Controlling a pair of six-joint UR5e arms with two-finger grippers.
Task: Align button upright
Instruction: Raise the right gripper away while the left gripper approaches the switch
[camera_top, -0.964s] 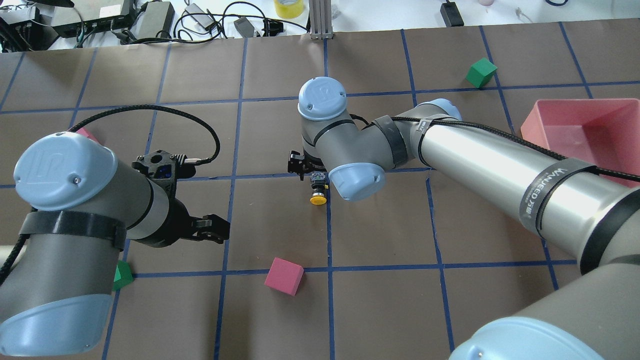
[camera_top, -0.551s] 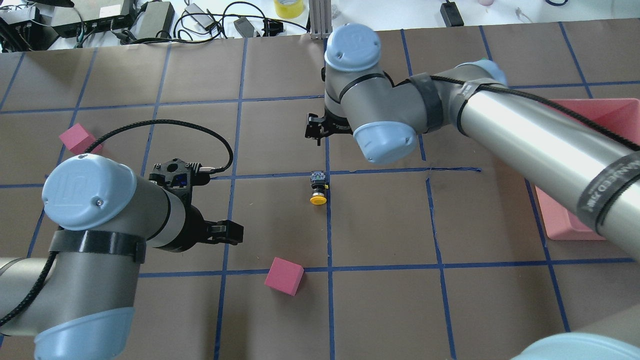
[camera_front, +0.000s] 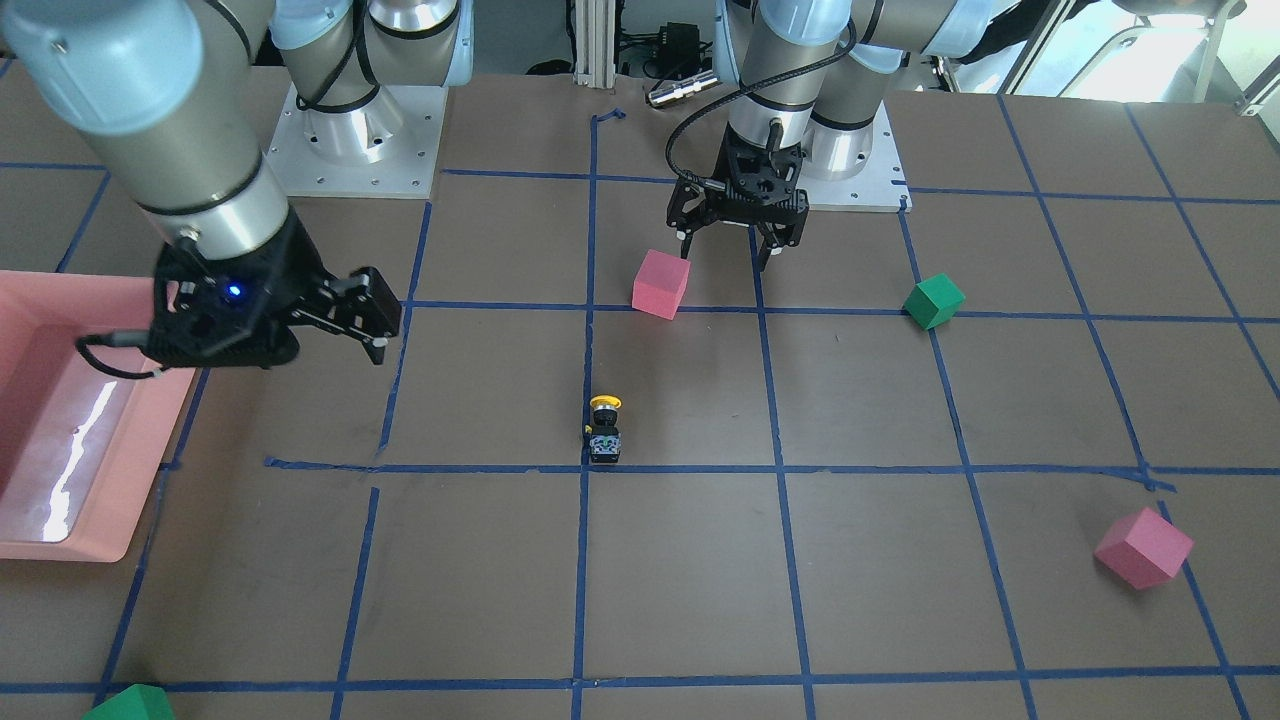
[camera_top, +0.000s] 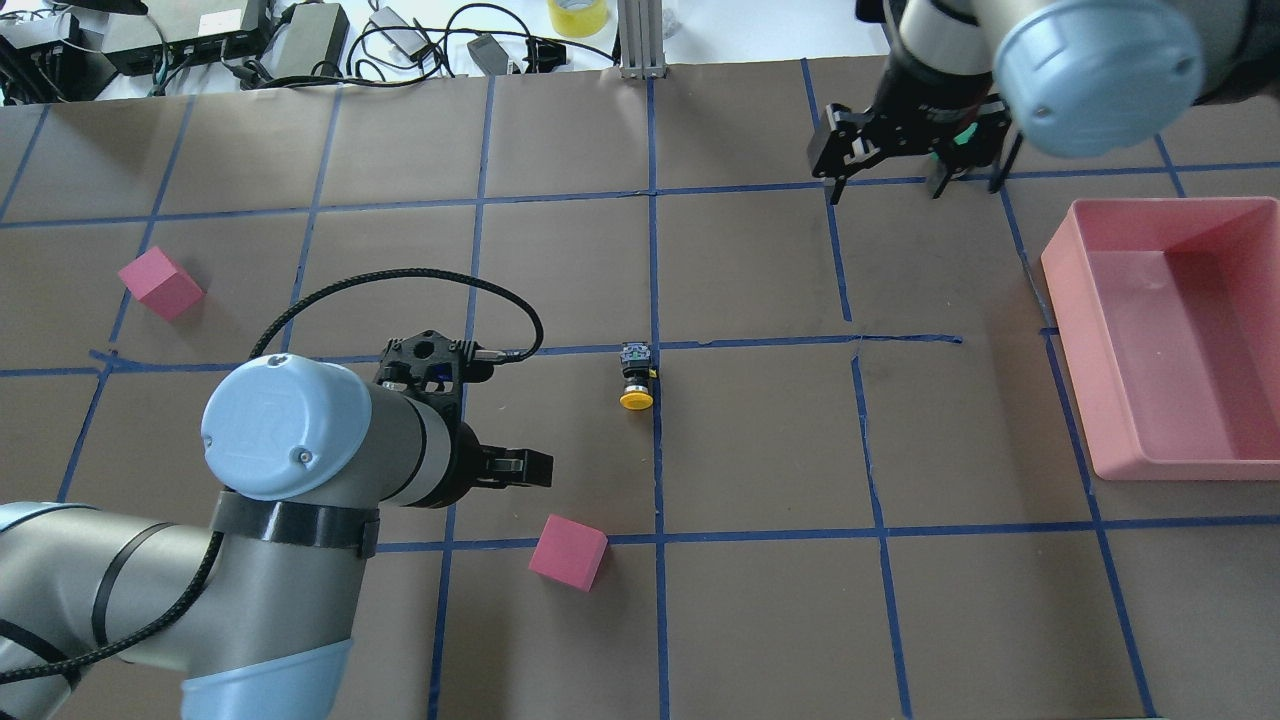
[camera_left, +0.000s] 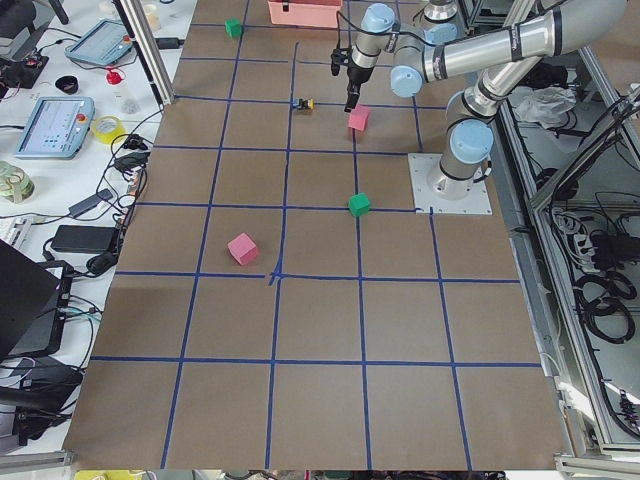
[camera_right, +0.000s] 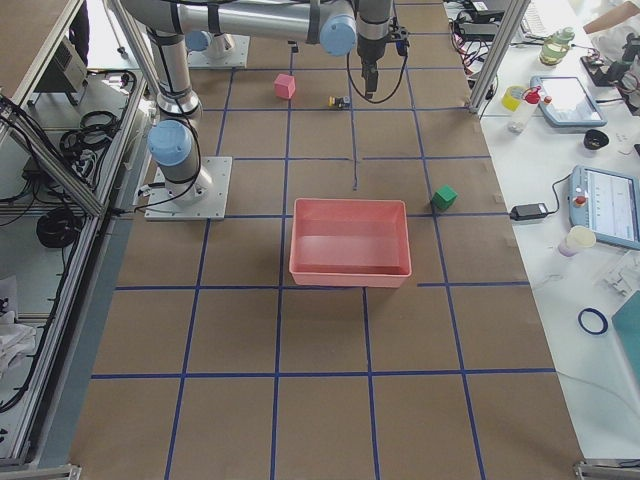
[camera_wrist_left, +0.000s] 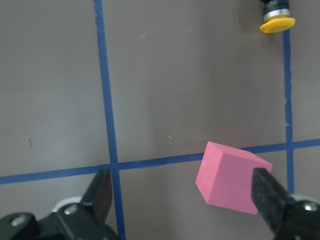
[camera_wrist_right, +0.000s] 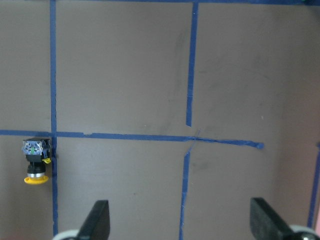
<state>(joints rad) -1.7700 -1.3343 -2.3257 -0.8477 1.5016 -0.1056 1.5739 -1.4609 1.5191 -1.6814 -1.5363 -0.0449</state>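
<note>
On the table (camera_top: 760, 600) I see the right tool (camera_top: 888, 188) hovering near the far edge, fingers spread apart. The left tool (camera_front: 730, 262), also spread, hangs near a pink cube (camera_top: 568, 552). The button (camera_top: 636, 378) lies on its side beside a tape crossing, with its cap toward the robot.

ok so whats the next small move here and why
Probably carry the left gripper over to above the button, jaws open. The button lies on its side on the table, yellow cap toward the robot, held by nothing. The left gripper is open and nearer, hovering by the pink cube; the right gripper is open far off.
</note>
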